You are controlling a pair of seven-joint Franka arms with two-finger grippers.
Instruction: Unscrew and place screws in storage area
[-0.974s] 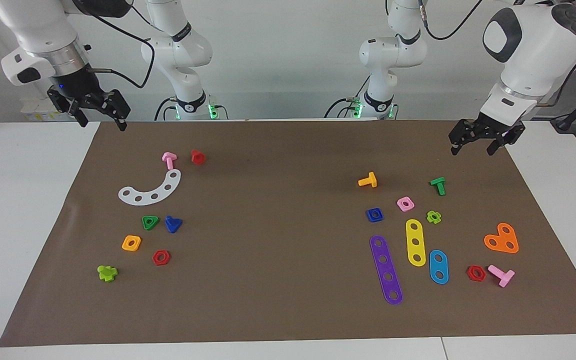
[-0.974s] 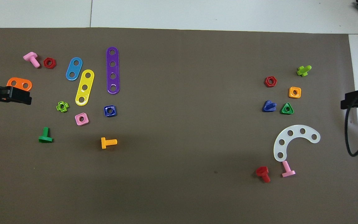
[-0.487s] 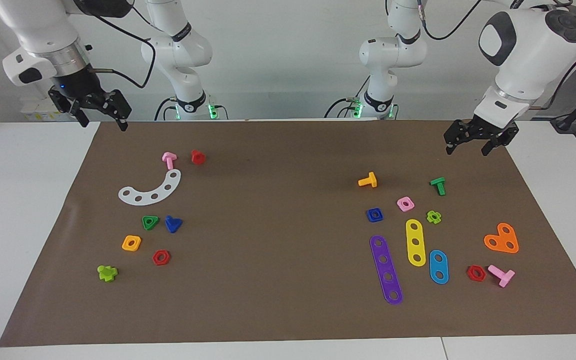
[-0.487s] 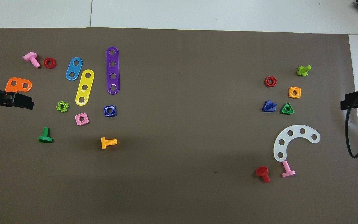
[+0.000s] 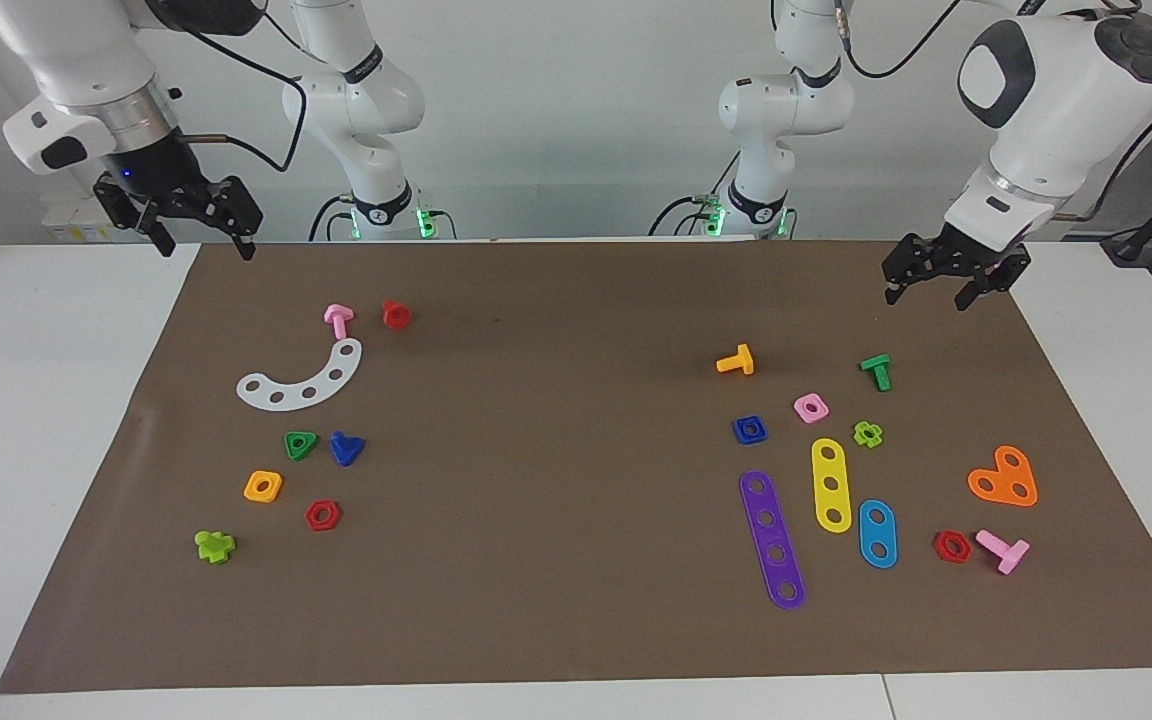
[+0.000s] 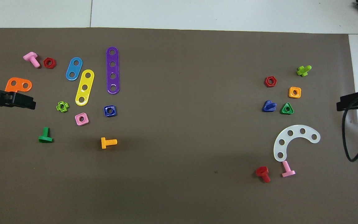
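Hovering grippers, loose screws

Hanging above the mat's edge at its own end, the left gripper (image 5: 925, 294) is spread wide and empty, well apart from the nut (image 5: 749, 429). The right gripper (image 5: 204, 240), likewise wide and empty, hangs well apart from the bolt (image 5: 345, 448).

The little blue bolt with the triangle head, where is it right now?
The small blue plastic triangular-headed bolt lies on the brown mat toward the right arm's end, right beside the green triangular nut.
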